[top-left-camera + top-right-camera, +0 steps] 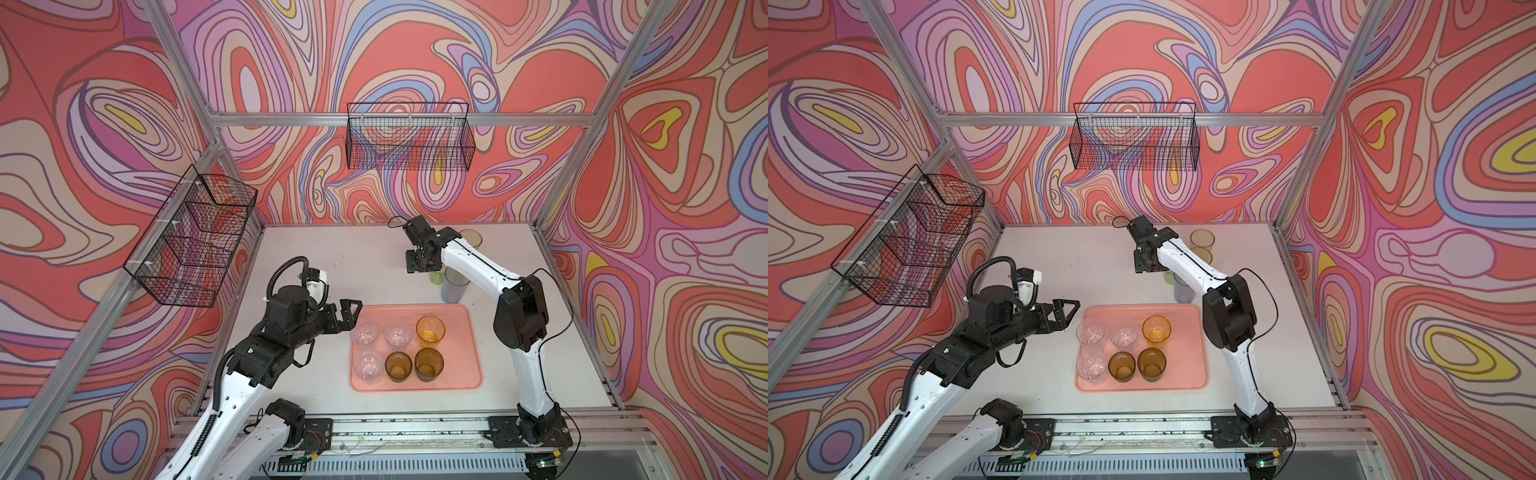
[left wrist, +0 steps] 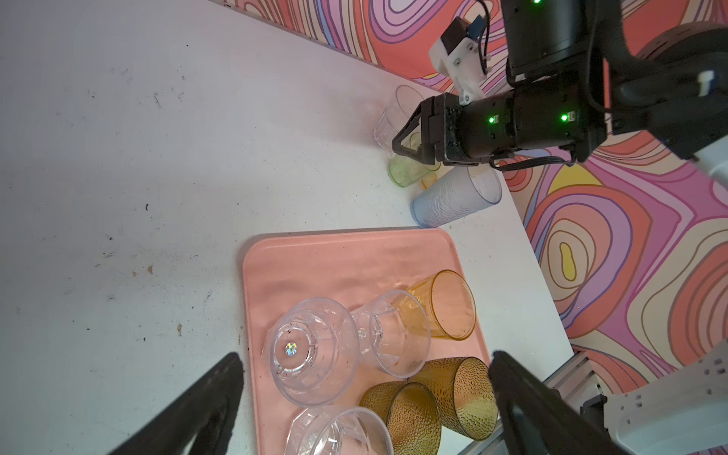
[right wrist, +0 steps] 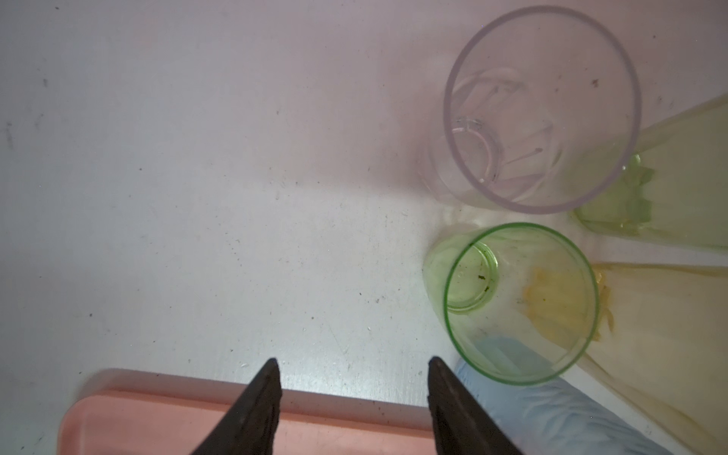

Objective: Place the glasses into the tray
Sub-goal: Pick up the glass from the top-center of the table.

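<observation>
R gripper [image 3: 352,364], jaws apart w/ nothing btwn, over table [image 3: 197,197] near green glass [image 3: 520,307]; L gripper [image 1: 353,318] spread wide (empty too) beside tray [image 1: 461,353] w/ six glasses [image 1: 430,330].

You see the flat salmon-pink plastic tray [image 1: 1187,376] carrying six upright tumblers: three clear ones [image 1: 1091,332], one amber [image 1: 1156,330] and two olive-brown [image 1: 1121,366]. Behind it, near the right gripper [image 1: 1144,268], stand a tall blue-grey tumbler [image 1: 1182,292], a green tumbler [image 1: 1168,277] and two yellowish tumblers [image 1: 1202,239]. The left gripper [image 1: 1069,316] hovers just beside the tray.

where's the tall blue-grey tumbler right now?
In both top views the tall blue-grey tumbler stands just beyond the tray's far right corner, beside the green tumbler.
</observation>
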`<control>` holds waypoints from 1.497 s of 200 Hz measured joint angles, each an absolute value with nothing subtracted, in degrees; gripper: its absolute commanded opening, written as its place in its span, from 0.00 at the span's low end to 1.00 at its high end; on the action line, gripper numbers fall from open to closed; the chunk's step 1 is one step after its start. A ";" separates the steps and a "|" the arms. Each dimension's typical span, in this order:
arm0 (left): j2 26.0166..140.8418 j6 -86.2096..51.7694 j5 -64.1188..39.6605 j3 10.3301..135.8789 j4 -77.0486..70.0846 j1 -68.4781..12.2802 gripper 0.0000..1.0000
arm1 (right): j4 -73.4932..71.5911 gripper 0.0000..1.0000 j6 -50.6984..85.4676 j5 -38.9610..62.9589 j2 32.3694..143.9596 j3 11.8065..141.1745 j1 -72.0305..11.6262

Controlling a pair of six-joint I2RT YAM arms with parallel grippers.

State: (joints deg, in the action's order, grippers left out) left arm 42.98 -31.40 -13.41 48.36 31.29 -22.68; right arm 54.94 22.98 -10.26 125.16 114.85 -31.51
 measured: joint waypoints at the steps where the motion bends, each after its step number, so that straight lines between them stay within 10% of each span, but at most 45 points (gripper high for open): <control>1: 42.96 -31.38 -13.39 48.36 31.29 -22.68 1.00 | 54.98 0.60 22.98 -10.39 125.32 114.96 -31.48; 299: 44.45 -30.63 -13.06 48.34 31.53 -22.68 1.00 | 57.12 0.26 23.44 -13.32 133.95 121.95 -28.84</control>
